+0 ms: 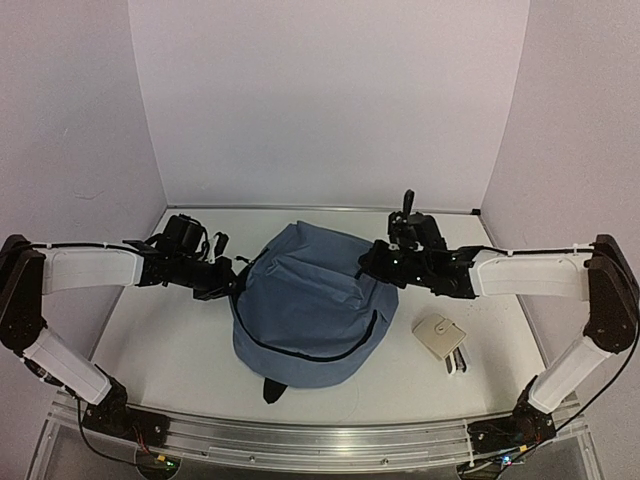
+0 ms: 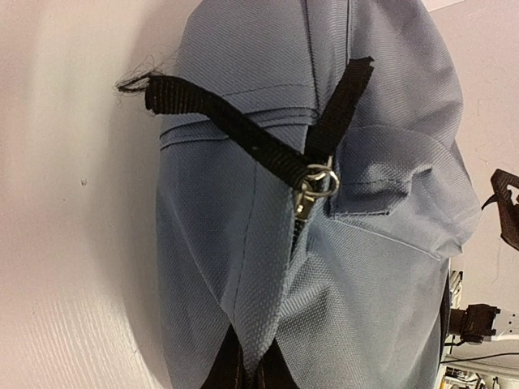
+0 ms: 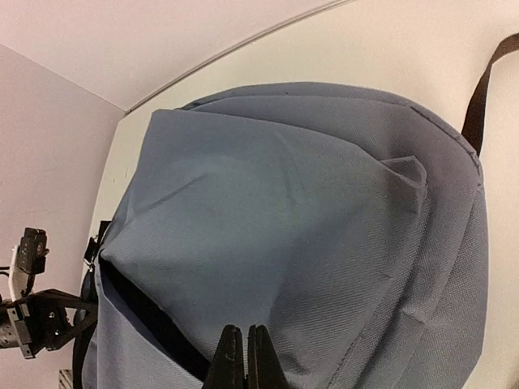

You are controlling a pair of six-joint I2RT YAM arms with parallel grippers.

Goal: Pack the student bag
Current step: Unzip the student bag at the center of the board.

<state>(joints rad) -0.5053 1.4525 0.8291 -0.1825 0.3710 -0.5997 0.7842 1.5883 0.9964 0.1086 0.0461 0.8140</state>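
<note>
Item, far left: left arm (image 1: 90, 268), white-sleeved, reaching inward over the table (image 1: 170, 345). Left gripper (image 1: 236, 283): clenched on the bag's left edge; in its wrist view the two dark fingers (image 2: 225, 369) sit at the bottom of the frame with a fold of blue cloth pinched between them. Item, centre: bag (image 1: 310, 310), slate-blue soft fabric, lying on the table between the two grippers, slumped and creased. Dark zipper line (image 1: 330, 354) curves across its near half. Black strap (image 2: 227, 121), frayed at its free end, crosses the cloth in the left wrist view and meets a second black strip at a metal zipper pull (image 2: 315, 188). A black tab (image 1: 272, 390) pokes out from under the bag's near edge. Right gripper (image 1: 368, 266): clenched, fingers (image 3: 231, 361) pressed flat together, tips at the bag's right edge beside a dark gap (image 3: 150, 316) in the cloth; whether any fabric is caught between them cannot be told. Right arm (image 1: 520, 275), white-sleeved, reaching inward from the right. Item, right of the bag: small beige case (image 1: 438, 335), flat on the table, apart from the bag, with a pale object (image 1: 457, 362) touching its near corner, too small to identify.
</note>
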